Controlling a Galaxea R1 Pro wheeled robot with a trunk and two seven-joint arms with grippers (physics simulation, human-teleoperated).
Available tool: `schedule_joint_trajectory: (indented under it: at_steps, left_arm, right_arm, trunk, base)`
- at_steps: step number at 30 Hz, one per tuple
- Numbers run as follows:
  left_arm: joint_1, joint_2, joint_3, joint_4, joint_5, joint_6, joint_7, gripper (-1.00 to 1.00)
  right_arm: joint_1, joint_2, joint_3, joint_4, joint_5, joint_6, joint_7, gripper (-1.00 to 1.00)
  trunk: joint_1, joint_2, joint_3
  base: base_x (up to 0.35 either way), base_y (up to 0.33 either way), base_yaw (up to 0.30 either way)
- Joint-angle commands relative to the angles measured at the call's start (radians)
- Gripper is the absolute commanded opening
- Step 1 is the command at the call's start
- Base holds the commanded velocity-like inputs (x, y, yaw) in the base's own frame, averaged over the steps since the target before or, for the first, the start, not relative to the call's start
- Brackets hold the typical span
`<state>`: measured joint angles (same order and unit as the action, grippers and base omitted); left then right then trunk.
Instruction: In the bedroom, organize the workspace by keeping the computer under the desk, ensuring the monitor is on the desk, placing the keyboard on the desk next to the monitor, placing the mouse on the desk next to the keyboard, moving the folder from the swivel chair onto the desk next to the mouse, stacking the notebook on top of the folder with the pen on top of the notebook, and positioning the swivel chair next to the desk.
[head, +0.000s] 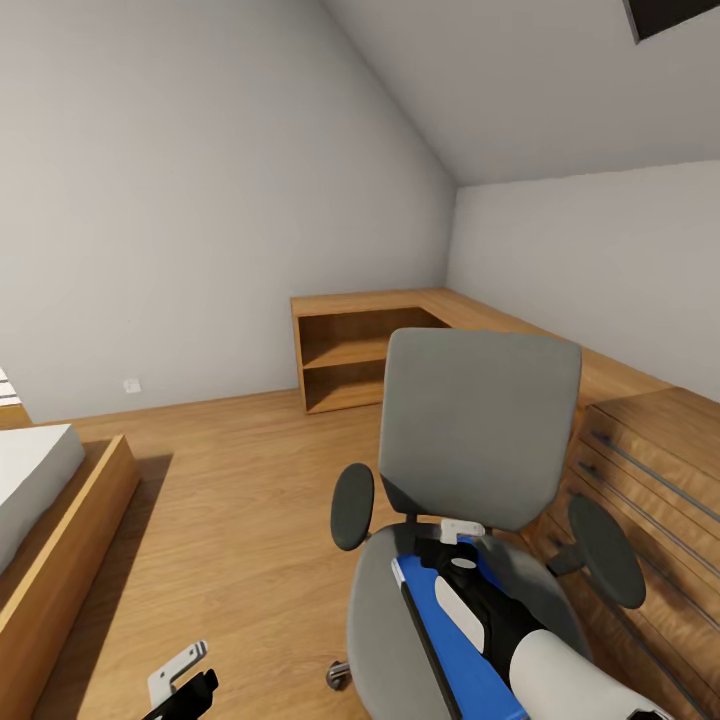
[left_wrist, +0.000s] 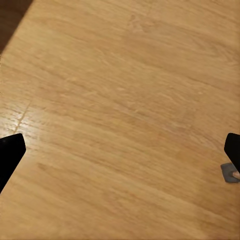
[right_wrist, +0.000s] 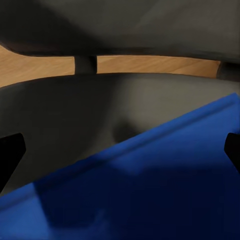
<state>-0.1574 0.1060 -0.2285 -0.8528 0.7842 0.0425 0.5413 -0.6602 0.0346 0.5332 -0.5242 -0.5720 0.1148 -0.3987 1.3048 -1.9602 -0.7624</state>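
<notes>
The swivel chair (head: 470, 500) stands in the lower right of the head view, its grey back upright; the blue folder (head: 455, 650) lies flat on its seat, running toward the bottom edge of the frame. The right gripper (right_wrist: 120, 150) hangs close over the folder (right_wrist: 150, 185), fingers spread wide with the blue cover and grey seat between them, holding nothing; in the head view the right arm reaches over the seat from the lower right corner. The left gripper (left_wrist: 120, 155) is low at the bottom left of the head view, over bare wood floor (left_wrist: 120, 100); its fingers are also spread apart and empty.

What might go wrong: the folder is thin and lies flush on the padding, so the fingers may close on nothing or dig into the cushion; a push on it could slide it off the seat edge, or roll the chair on its casters toward the wooden drawer chest (head: 650, 500) just beside it at the right.

Counted: one chair with two black armrests; one folder; one drawer chest; one open wooden shelf (head: 350, 360) at centre; one bed (head: 40, 500) at the left edge.
</notes>
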Motion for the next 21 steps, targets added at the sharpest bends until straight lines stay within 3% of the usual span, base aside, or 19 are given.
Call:
schedule_joint_trajectory:
  at_steps: [1, 8, 13, 21]
  left_arm:
    - [-0.001, 0.001, -0.004, -0.002, 0.003, 0.004, 0.008, 1.0]
    - [-0.001, 0.001, 0.002, -0.003, 0.003, 0.004, 0.008, 1.0]
    - [-0.001, 0.001, -0.001, -0.003, 0.003, 0.003, 0.009, 1.0]
    - [-0.001, 0.001, -0.005, -0.003, 0.003, 0.003, 0.007, 1.0]
  right_arm:
    - [-0.001, -0.001, 0.007, -0.002, -0.005, 0.005, -0.009, 1.0]
    - [-0.001, -0.001, 0.007, -0.001, -0.005, 0.006, -0.009, 1.0]
    - [-0.001, -0.001, 0.007, 0.0, -0.005, 0.006, -0.009, 1.0]
    - [-0.001, -0.001, 0.007, 0.0, -0.005, 0.006, -0.009, 1.0]
  trunk:
    - [0.0, -0.001, -0.001]
    - [0.0, -0.001, -0.001]
    - [0.019, -0.036, -0.017]
    - [0.019, -0.036, -0.017]
  base:
    - [0.0, 0.0, 0.0]
    - [0.0, 0.0, 0.0]
    - [0.0, 0.0, 0.0]
    - [0.0, 0.0, 0.0]
